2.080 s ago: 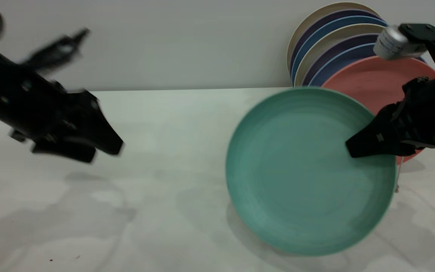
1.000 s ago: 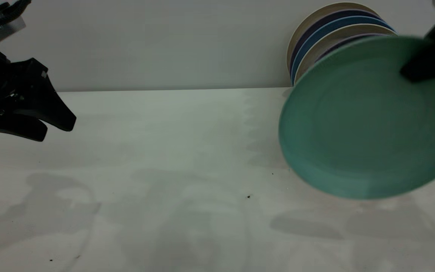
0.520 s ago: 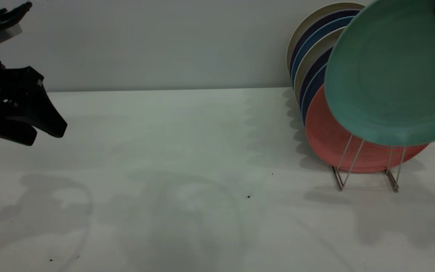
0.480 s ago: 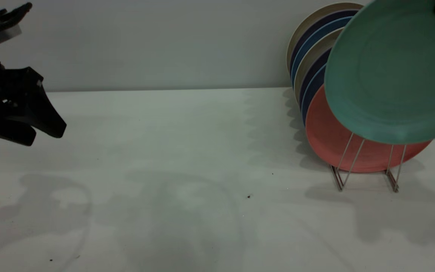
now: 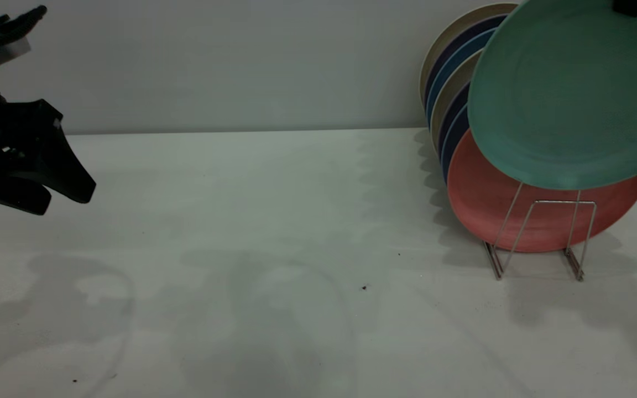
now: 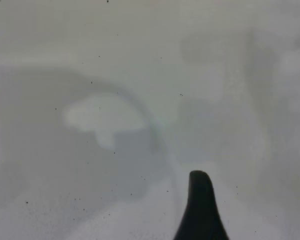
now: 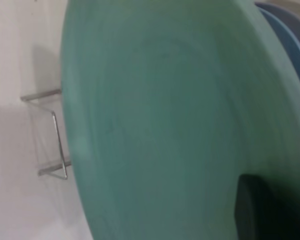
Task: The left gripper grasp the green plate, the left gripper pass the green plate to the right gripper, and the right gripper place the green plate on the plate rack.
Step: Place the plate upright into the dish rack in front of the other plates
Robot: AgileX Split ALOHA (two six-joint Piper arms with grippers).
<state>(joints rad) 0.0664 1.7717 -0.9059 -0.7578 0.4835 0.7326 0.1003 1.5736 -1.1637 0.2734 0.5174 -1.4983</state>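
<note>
While the right gripper [image 5: 636, 5] clamps its upper rim, the green plate [image 5: 567, 94] hangs below it, above the plate rack [image 5: 539, 235]. It looks stiff, light and smooth; a rim hold suits. The left gripper [image 5: 64, 199], far aside, gapes empty.

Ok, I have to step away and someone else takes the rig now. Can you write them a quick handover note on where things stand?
Right gripper: at the top right edge of the exterior view, shut on the upper rim of the green plate.
Left gripper: at the far left above the table, holding nothing, jaws apart.
Green plate: in the air, tilted, above the plate rack and in front of the pink plate.
Rack: the pink plate and the blue and beige plates behind it stand in it; the front wire loop is free.
Done: pickup and handover.
Left: lower the green plate into the rack and release it.
</note>
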